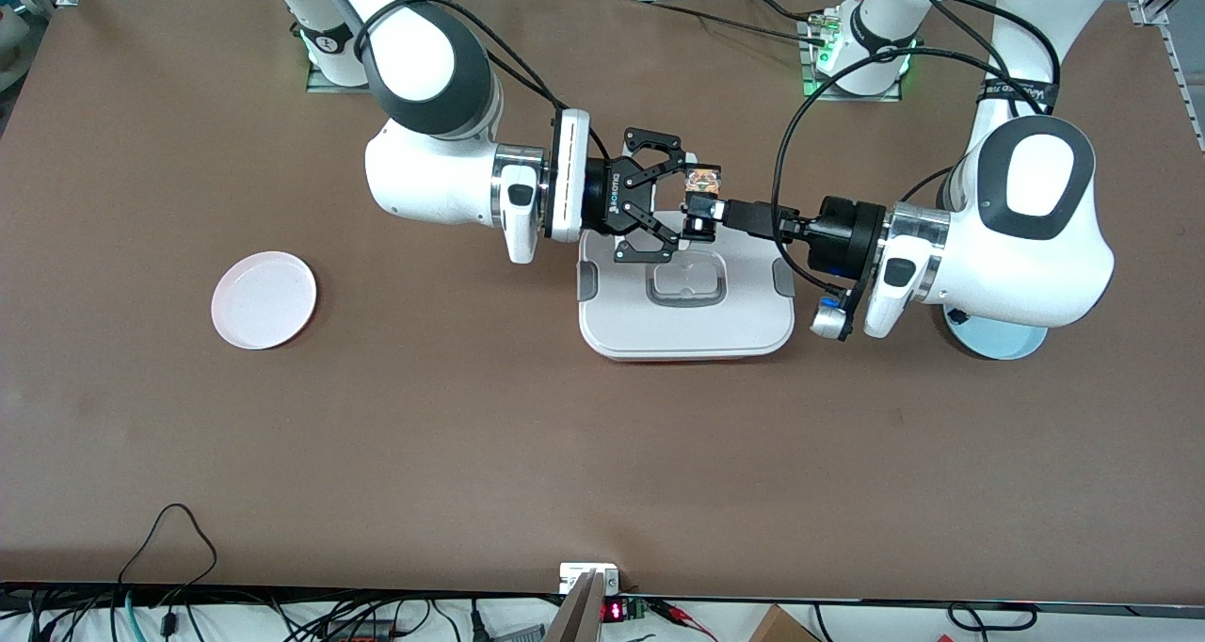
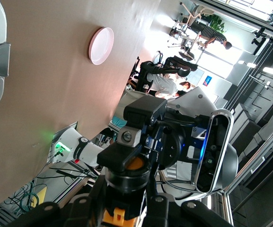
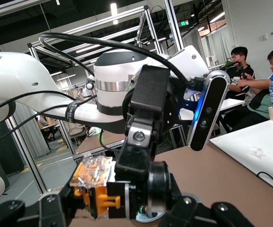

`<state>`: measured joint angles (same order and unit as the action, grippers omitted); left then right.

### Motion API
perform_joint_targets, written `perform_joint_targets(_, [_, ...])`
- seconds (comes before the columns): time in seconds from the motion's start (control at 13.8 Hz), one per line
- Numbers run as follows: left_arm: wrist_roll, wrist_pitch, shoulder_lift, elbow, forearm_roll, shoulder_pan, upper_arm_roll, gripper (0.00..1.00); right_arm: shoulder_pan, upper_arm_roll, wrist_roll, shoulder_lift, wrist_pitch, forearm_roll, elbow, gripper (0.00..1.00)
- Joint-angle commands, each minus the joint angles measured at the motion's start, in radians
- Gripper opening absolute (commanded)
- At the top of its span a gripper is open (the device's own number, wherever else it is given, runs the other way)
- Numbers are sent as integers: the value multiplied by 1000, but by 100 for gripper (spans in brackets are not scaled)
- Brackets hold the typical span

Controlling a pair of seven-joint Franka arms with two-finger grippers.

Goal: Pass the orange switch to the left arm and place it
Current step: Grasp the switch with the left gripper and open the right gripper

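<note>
A brown table (image 1: 602,454) fills the workspace. Aluminium framing (image 3: 150,28) stands around it under ceiling strip lights (image 3: 113,8). Seated people (image 3: 268,80) work at desks nearby.

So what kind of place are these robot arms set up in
Probably a robotics lab: aluminium framing, people at desks, loose cables along the table edge.

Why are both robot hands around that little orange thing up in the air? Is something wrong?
Nothing looks wrong. The right tool grips the orange switch above the box, handing it over to the left tool.
</note>
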<state>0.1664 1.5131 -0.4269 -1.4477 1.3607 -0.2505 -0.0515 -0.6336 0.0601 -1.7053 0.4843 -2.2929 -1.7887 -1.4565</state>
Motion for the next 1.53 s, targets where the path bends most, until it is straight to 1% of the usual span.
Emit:
perform_joint_targets(0.0, [16, -4, 8, -11, 28, -9, -7, 0, -18, -9, -22, 3, -13, -9, 15, 14])
perform_joint_targets(0.22, [16, -5, 8, -11, 29, -6, -7, 0, -21, -11, -25, 3, -13, -11, 11, 16])
perform_joint_targets(0.29, [18, -5, 8, -10, 28, -4, -7, 0, -21, -11, -22, 2, -13, -11, 10, 19])
perform_joint_targets(0.36, [18, -5, 8, -10, 28, -3, -7, 0, -21, -11, -11, 2, -13, -12, 10, 37])
perform_joint_targets(0.44, [21, -7, 8, -8, 28, 0, -7, 0, -23, -9, -7, 2, -13, -21, 10, 99])
perform_joint_targets(1.02, [21, -56, 8, -7, 26, 34, -10, 0, -26, -13, 1, -4, -14, -21, 4, 100])
perform_joint_targets(1.09, [19, -57, 8, -7, 20, 51, -10, 0, -25, -13, 0, -4, -14, -21, 2, 100])
perform_joint_targets(1.24, [15, -117, -9, -3, -9, 97, -10, 0, -21, -13, 1, -6, -14, -14, -1, 100])
perform_joint_targets(1.45, [-28, -177, -10, 1, -141, 163, -10, 0, -5, -13, -7, -41, -13, -9, -60, 100])
